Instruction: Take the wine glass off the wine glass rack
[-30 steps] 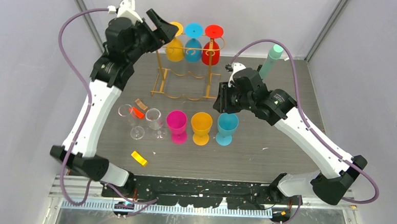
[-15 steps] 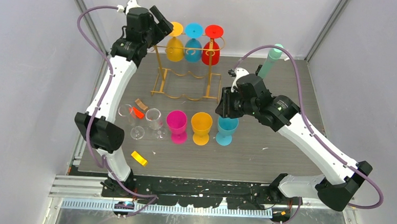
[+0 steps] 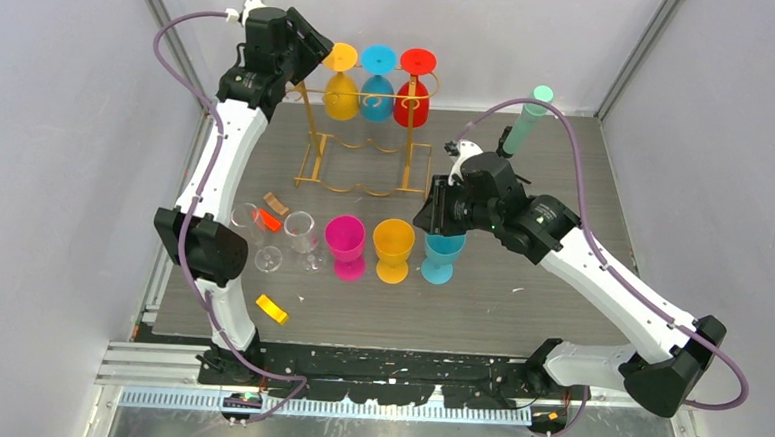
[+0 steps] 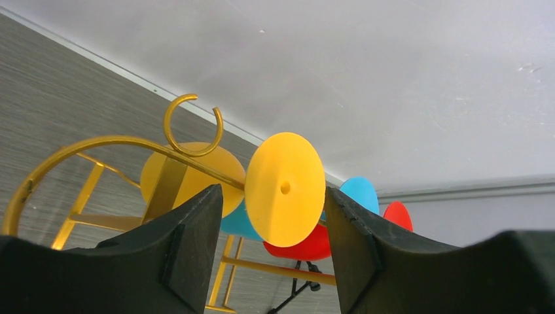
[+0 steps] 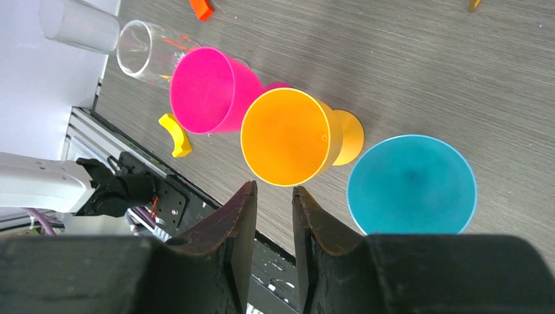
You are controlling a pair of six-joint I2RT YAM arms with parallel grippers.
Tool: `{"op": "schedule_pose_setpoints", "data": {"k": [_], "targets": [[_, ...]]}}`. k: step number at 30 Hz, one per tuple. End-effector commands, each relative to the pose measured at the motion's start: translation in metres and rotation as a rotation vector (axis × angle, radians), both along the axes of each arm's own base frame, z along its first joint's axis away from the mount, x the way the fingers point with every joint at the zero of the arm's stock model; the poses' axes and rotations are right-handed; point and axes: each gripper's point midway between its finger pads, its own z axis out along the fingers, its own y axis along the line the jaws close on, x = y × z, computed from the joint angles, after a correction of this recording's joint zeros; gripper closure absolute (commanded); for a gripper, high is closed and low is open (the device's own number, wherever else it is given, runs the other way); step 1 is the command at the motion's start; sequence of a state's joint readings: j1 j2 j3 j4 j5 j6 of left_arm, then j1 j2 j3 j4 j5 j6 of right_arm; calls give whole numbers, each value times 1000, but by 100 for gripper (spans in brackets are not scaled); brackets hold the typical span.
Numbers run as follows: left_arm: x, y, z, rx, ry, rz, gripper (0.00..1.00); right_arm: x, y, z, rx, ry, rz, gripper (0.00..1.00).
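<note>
The left gripper point(image 4: 271, 196) had reached the rack's point(image 4: 98, 141) far-left end. Its jaws were narrowing but still apart around the hanging yellow glass's point(image 3: 341, 96) foot, so a grip looked imminent. The right gripper point(image 5: 273, 196) hung empty, nearly closed.

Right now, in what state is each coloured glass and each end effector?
yellow wine glass: hangs inverted on the rack
blue wine glass: hangs inverted
red wine glass: hangs inverted
pink glass: upright
orange glass: upright
teal glass: upright
left end effector: open, astride yellow foot
right end effector: narrowly open, empty
</note>
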State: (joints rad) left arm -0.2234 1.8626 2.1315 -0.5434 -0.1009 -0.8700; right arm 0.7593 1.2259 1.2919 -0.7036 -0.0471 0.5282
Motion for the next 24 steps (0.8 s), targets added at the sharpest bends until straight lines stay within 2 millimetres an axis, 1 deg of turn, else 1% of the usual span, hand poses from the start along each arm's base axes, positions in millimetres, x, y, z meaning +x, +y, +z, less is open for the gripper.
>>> {"op": "schedule_pose_setpoints", "data": {"k": [1, 5, 12, 14, 18, 24], "targets": [[2, -3, 17, -66, -41, -8, 40, 2, 8, 27, 97, -61, -3, 68], [3, 0, 11, -71, -40, 15, 40, 0, 10, 26, 108, -56, 7, 69], [5, -3, -2, -53, -12, -4, 40, -4, 15, 20, 138, -36, 21, 69], [7, -4, -5, -55, -7, -8, 43, -4, 15, 19, 141, -32, 22, 69], [9, -5, -3, -60, -16, -7, 49, -4, 16, 15, 142, -24, 22, 69], [14, -8, -6, -81, -16, -20, 50, -6, 15, 10, 138, -12, 19, 70]]}}
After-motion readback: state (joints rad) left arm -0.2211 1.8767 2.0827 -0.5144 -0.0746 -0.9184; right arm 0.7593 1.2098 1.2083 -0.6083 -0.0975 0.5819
